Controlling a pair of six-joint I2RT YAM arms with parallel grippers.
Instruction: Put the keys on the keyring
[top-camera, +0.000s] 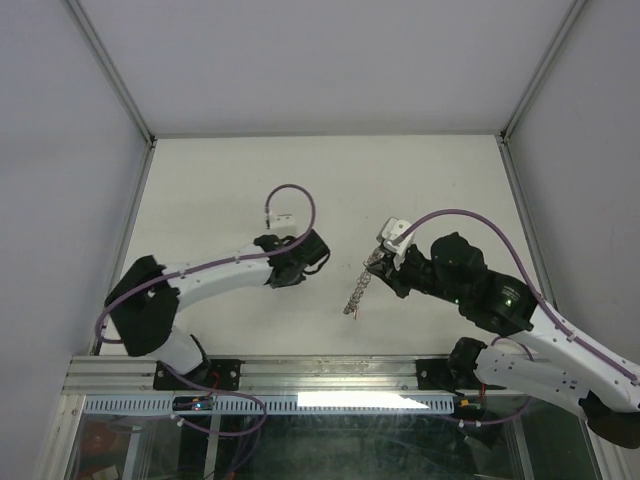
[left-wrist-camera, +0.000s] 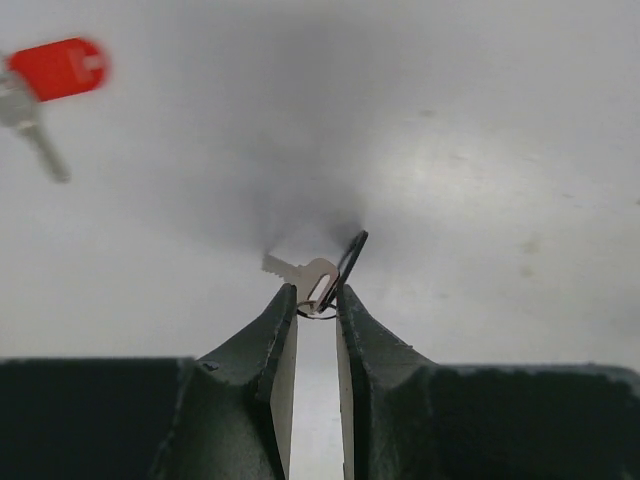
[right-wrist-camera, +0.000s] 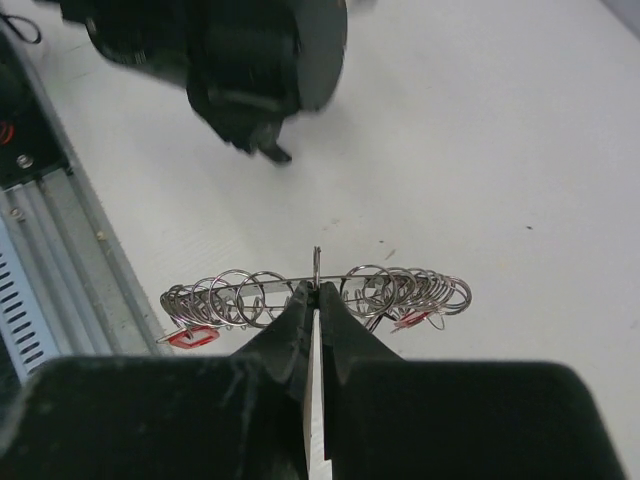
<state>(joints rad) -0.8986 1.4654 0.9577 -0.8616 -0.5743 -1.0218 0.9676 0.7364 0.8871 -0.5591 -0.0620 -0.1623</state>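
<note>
My left gripper (left-wrist-camera: 317, 292) is shut on a small silver key (left-wrist-camera: 300, 270) with a black head (left-wrist-camera: 352, 256) and a thin little ring, held just above the white table. A red-headed key (left-wrist-camera: 55, 72) shows at the far left of the left wrist view. My right gripper (right-wrist-camera: 316, 288) is shut on the rim of the keyring (right-wrist-camera: 300, 290), a flat metal ring seen edge-on and fringed with many small split rings. Two red key heads (right-wrist-camera: 192, 337) hang from it. In the top view the keyring (top-camera: 357, 290) hangs from the right gripper (top-camera: 383, 263), a short way right of the left gripper (top-camera: 298, 265).
The white table (top-camera: 330, 180) is walled by grey panels on three sides. An aluminium rail (top-camera: 330, 372) runs along the near edge and also shows at the left of the right wrist view (right-wrist-camera: 60, 220). The left arm's black wrist (right-wrist-camera: 250, 70) sits just beyond the keyring.
</note>
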